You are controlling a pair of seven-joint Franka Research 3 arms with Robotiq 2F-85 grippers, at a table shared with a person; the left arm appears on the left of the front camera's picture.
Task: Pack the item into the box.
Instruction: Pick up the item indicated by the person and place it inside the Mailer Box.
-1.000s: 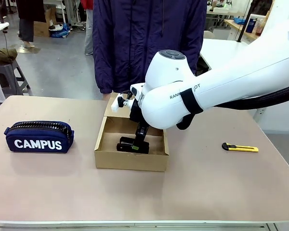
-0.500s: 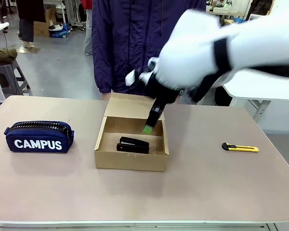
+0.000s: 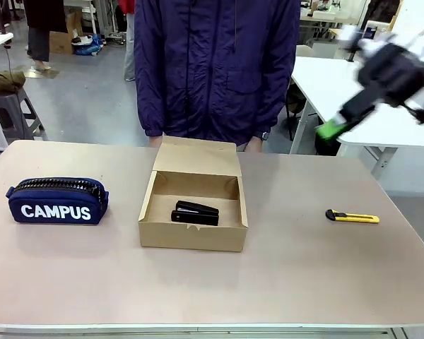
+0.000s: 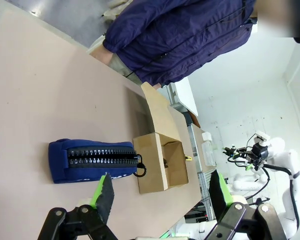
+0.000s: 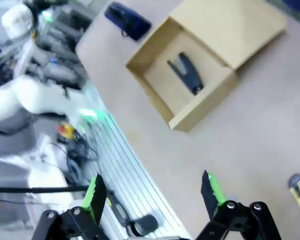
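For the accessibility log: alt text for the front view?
A black stapler lies inside an open box at centre, a person in a dark jacket behind it. A navy case sits left, a yellow knife right; the right tool hangs blurred at upper right.

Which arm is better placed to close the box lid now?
Probably right: right gripper hangs open, high right of the box, stapler inside; left gripper sits beyond the pencil case.

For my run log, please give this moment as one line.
stapler: lying inside box | lid flap: open | right fingers: open, empty, well above table | left fingers: open, empty
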